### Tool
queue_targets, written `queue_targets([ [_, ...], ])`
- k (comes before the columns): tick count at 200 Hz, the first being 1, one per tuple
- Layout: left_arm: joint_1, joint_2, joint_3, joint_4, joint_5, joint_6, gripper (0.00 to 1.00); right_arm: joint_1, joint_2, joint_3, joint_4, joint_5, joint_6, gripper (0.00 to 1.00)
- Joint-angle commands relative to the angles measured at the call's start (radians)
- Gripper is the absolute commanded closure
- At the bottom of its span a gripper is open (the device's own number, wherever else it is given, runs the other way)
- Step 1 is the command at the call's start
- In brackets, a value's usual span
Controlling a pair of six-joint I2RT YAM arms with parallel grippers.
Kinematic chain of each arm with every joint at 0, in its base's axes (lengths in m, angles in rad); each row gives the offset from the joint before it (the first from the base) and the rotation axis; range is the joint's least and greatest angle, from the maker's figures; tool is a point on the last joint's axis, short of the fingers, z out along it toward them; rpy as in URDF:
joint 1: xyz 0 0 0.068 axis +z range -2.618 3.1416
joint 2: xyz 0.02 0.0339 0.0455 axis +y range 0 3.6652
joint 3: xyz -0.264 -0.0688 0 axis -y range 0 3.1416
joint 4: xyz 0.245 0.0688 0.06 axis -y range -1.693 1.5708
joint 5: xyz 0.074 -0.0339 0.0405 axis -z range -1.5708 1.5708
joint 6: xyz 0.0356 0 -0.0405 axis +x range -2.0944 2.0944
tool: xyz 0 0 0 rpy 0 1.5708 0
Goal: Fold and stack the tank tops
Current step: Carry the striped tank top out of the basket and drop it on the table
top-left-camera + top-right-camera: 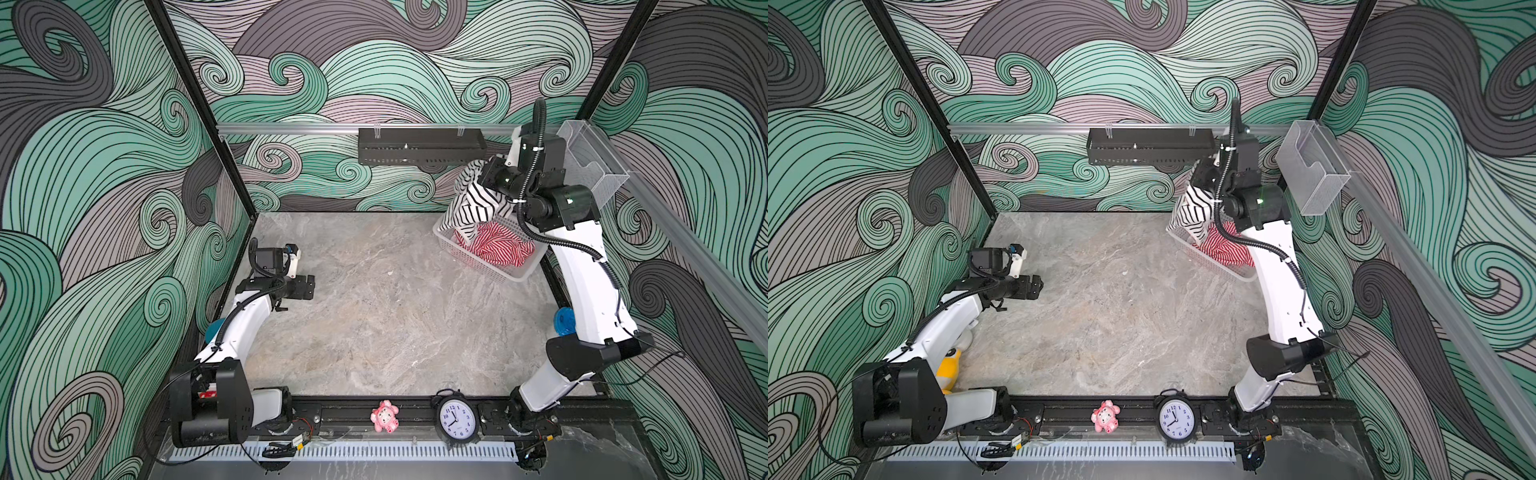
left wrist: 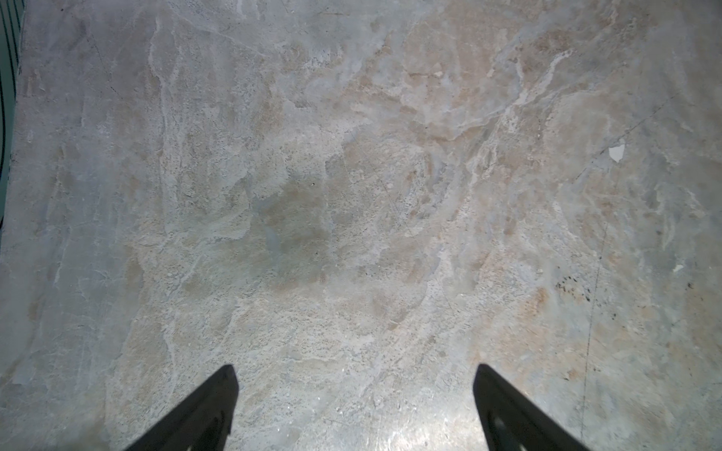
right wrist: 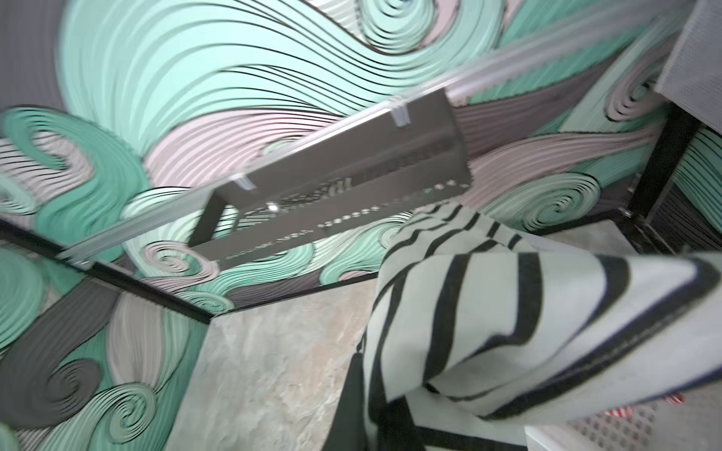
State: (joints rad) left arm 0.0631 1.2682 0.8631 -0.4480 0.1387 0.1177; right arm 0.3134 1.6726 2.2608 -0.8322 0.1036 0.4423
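- In both top views, your right gripper (image 1: 478,179) is clamped on the black-and-white tank top (image 1: 471,205), which hangs over the basket (image 1: 498,272). The red-and-white tank top (image 1: 496,247) lies inside it.
- Your left wrist view shows the left gripper (image 2: 353,390) with its jaws apart, above the table (image 2: 351,195).

Left pincer (image 1: 308,286) spread wide, arm low; right pincer (image 1: 482,176) clamped, arm raised.

White-shelled arms (image 1: 245,328), black joints (image 1: 582,357), ribbed black hoses (image 1: 541,114) (left end effector (image 2: 354,369) black-fingered).
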Motion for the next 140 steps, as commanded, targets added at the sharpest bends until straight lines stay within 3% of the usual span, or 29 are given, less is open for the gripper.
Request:
queue_targets([
  [1, 0.004, 0.001, 0.027, 0.014, -0.038, -0.024, 0.03, 0.089, 0.033, 0.096, -0.066, 0.014, -0.03, 1.0],
  [46, 0.01, 0.004, 0.01, 0.059, -0.146, -0.027, 0.03, 0.251, 0.232, 0.316, -0.084, -0.036, -0.021, 1.0],
  [88, 0.043, 0.0, 0.011, 0.064, -0.171, -0.029, 0.03, 0.316, 0.471, 0.548, -0.064, -0.145, 0.074, 1.0],
  [112, 0.069, 0.003, 0.011, 0.066, -0.166, -0.03, 0.03, 0.331, 0.479, 0.513, -0.014, -0.171, 0.122, 1.0],
  [140, 0.076, 0.015, 0.008, 0.071, -0.161, -0.033, 0.03, 0.336, 0.383, 0.308, -0.034, -0.026, 0.152, 1.0],
])
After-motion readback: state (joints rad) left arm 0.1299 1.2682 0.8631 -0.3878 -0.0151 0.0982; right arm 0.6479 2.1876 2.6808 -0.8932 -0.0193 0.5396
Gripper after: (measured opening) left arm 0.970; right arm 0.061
